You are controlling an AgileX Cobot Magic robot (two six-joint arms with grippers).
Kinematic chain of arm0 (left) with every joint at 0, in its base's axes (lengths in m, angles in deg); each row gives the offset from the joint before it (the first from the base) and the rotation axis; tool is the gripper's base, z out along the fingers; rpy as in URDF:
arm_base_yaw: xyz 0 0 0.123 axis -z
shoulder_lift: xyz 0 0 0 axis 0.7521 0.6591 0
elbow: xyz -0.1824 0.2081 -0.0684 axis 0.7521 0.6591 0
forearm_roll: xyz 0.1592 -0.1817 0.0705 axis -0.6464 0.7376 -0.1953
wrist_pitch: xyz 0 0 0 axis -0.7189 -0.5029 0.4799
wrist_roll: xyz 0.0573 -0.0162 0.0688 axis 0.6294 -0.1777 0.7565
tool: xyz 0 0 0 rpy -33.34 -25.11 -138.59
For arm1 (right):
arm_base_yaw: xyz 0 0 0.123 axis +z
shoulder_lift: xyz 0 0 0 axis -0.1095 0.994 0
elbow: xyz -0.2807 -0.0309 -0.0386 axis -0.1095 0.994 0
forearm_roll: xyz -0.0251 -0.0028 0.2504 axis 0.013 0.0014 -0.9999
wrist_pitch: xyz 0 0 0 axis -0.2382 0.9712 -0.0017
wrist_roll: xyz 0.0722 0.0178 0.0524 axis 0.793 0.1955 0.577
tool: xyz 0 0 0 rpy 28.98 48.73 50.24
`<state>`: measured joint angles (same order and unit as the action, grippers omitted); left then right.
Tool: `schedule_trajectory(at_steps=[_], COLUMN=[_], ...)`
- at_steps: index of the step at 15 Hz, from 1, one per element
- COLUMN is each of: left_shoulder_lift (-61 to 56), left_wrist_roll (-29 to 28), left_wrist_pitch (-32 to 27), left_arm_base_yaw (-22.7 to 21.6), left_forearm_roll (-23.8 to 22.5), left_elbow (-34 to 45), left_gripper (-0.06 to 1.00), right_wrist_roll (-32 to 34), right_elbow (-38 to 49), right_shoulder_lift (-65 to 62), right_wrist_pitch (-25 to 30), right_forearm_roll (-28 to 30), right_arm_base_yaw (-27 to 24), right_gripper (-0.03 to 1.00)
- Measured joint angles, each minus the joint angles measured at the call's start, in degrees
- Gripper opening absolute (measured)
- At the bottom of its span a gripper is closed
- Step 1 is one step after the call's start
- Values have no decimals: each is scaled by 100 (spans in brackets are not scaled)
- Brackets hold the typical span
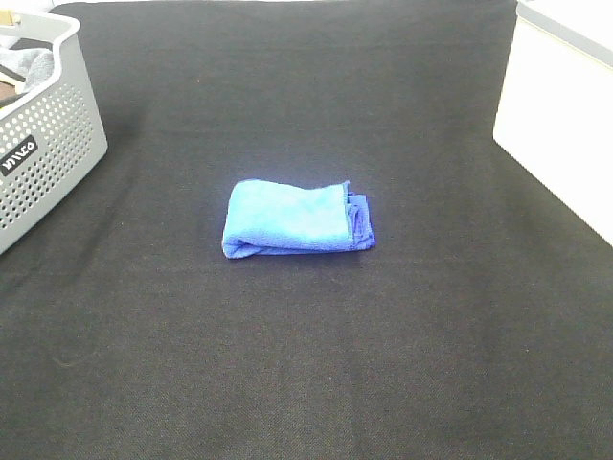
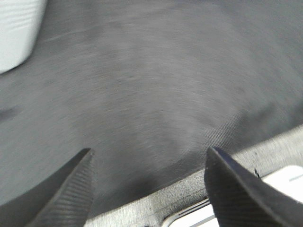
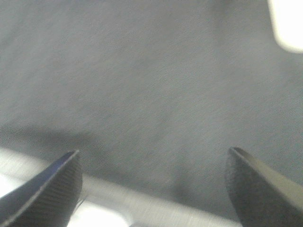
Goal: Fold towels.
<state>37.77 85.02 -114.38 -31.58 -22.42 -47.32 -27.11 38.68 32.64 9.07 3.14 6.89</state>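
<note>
Black cloth covers the table (image 1: 306,383), and the blue towel (image 1: 295,220) lies near its middle, already folded into a compact stack with one darker layer peeking out along the side toward the right arm. Neither arm shows in the overhead view. Both wrist views give only bare dark cloth between the fingers: the left gripper (image 2: 149,189) stands apart and empty, and so does the right gripper (image 3: 154,189) — wide, nothing in it. The fold looks done, though the blur hides detail. If anything remains, it is squaring that protruding edge — press flat from above, without dragging the stack. A grey perforated basket (image 1: 57,144) sits well apart.
</note>
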Motion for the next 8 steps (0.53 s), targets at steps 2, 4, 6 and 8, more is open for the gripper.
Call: schedule_trajectory(at_steps=[2, 4, 6, 8], left_shoulder_lift=[-69, -74, -74, -74], left_wrist_roll=[510, 768, 825, 825], left_wrist_pitch=[327, 579, 630, 659], left_arm_base_yaw=[0, 0, 0, 0], left_forearm_roll=[327, 521, 544, 561], left_elbow=[115, 281, 286, 286], left_gripper=[63, 63, 63, 63], right_wrist_roll=[-6, -11, -17, -23], right_elbow=[218, 235, 235, 235], right_shoulder_lift=[-458, -602, -630, -630], right_wrist_pitch=[-246, -315, -327, -327], right_forearm_roll=[11, 11, 11, 11], right_arm_base_yaw=[0, 0, 0, 0], right_gripper=[78, 78, 78, 78])
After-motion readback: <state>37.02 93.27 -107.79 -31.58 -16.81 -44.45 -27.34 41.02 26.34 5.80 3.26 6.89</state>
